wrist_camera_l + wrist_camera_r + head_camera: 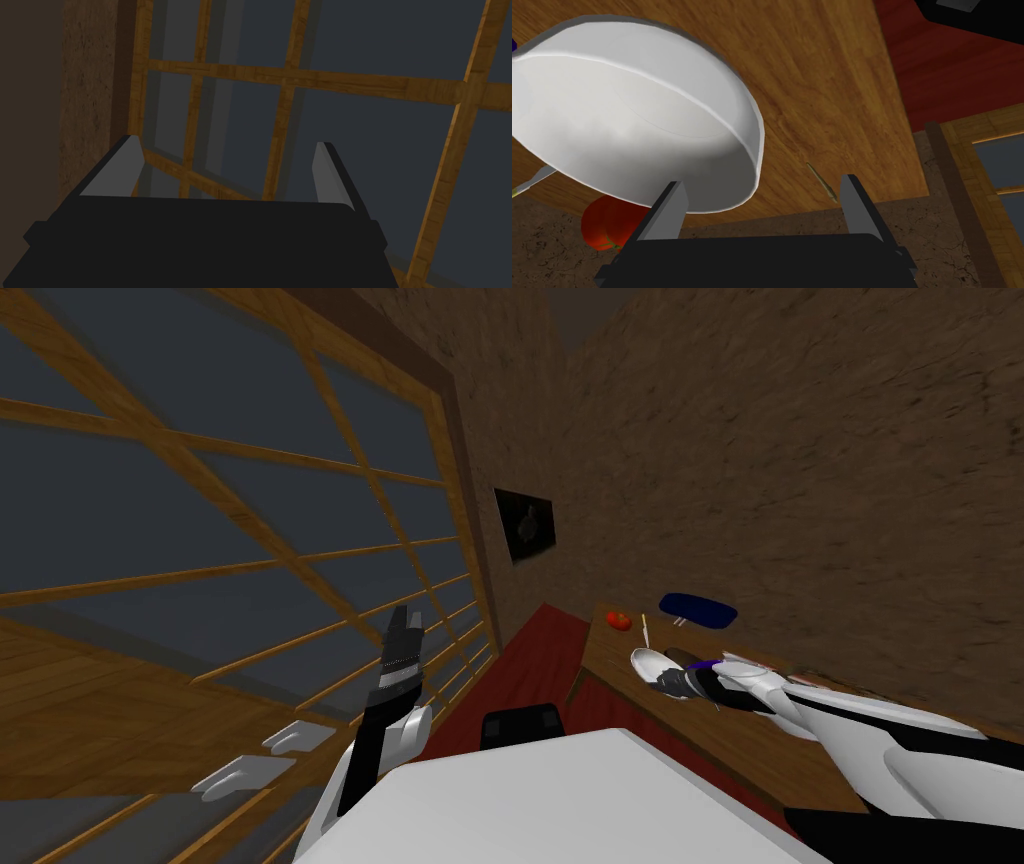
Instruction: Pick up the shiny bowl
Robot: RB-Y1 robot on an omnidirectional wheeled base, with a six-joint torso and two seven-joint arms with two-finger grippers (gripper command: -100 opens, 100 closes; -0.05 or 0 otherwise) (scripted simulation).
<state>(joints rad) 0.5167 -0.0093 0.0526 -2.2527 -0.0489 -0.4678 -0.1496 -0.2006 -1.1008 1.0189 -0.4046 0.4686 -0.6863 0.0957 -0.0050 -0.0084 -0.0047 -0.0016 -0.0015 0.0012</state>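
Note:
The shiny bowl (637,125) is a wide, plain white bowl, seen tilted over the wooden table (822,75). My right gripper (762,182) is open, and the near part of the bowl's rim lies between its fingers, close to one finger (669,210). In the head view the bowl (652,663) sits just past the right gripper (668,680) on the table (720,728). My left gripper (408,613) is raised in front of the window, open with nothing between its fingers (227,141).
A red tomato (620,620) lies beyond the bowl, next to a thin utensil (646,631) and a dark blue dish (698,610) by the wall. A thin stick (822,182) lies near the table edge. A dark box (520,726) stands on the red floor.

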